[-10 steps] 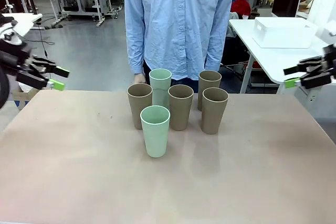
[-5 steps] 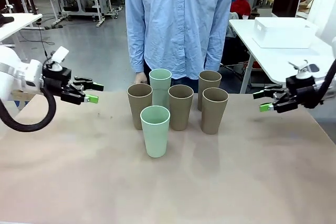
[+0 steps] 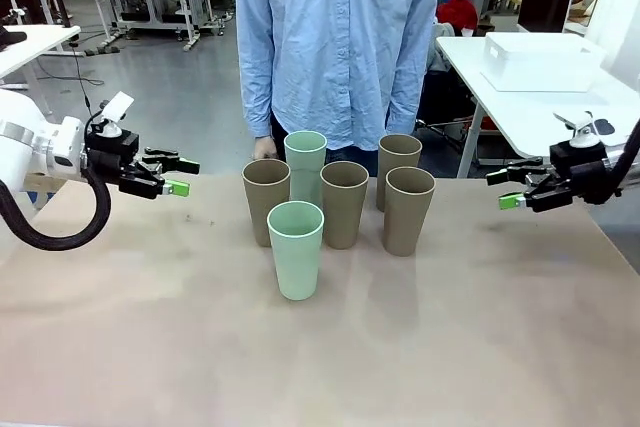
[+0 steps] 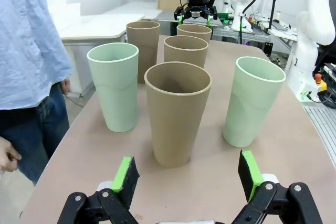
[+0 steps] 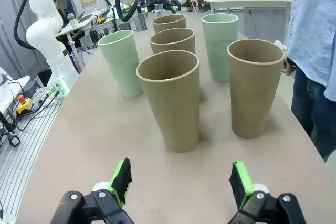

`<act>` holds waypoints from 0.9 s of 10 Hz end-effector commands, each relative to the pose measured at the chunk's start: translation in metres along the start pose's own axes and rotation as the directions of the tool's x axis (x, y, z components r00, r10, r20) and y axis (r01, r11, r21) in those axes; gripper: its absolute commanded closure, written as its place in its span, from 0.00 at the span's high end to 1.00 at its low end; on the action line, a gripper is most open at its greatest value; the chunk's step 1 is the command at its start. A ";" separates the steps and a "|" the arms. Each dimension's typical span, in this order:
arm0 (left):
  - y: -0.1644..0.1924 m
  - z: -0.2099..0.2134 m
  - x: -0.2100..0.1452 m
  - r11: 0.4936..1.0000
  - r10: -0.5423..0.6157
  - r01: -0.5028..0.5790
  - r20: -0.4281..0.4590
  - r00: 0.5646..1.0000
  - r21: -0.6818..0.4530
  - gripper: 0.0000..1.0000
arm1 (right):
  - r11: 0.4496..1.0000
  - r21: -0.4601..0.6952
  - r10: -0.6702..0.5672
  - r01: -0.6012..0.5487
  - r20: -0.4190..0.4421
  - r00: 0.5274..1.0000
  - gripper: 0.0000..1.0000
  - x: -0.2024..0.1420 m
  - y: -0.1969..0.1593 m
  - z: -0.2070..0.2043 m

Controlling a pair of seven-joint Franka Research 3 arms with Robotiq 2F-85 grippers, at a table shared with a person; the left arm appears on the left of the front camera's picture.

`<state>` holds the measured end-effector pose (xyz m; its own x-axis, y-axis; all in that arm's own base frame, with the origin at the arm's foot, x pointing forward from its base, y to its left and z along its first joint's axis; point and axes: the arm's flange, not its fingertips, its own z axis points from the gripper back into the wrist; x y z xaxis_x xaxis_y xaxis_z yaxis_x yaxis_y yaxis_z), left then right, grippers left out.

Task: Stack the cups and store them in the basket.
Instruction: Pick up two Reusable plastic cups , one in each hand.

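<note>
Left gripper (image 3: 184, 175) and right gripper (image 3: 500, 190) gape empty flanking cups (image 3: 296, 252); basket (image 3: 540, 62) apparently far right.

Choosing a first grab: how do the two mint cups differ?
The near mint cup stands alone in front, fully visible; the far mint cup stands behind it, base hidden. Bare table flanks the near one; brown cups flank the far one. Both upright, same shape.
</note>
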<state>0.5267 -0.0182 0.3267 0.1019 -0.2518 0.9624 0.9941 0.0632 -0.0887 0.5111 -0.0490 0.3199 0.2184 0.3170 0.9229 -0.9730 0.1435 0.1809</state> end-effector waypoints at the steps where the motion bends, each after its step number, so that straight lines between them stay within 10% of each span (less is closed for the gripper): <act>1: 0.009 -0.017 -0.006 0.998 -0.050 0.053 0.054 0.997 -0.042 1.00 | 0.996 0.073 0.054 -0.057 0.042 0.998 1.00 -0.011 0.009 -0.019; 9: 0.027 -0.079 -0.042 0.980 -0.159 0.178 0.192 0.969 -0.089 1.00 | 0.992 0.065 0.083 -0.106 0.290 0.954 1.00 -0.052 -0.003 -0.099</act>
<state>0.5468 -0.0795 0.2634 -0.0379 -0.1095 0.9933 0.9969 -0.0730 0.0300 0.5039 0.0217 0.2373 0.1533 0.0787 0.9850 -0.9877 0.0430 0.1503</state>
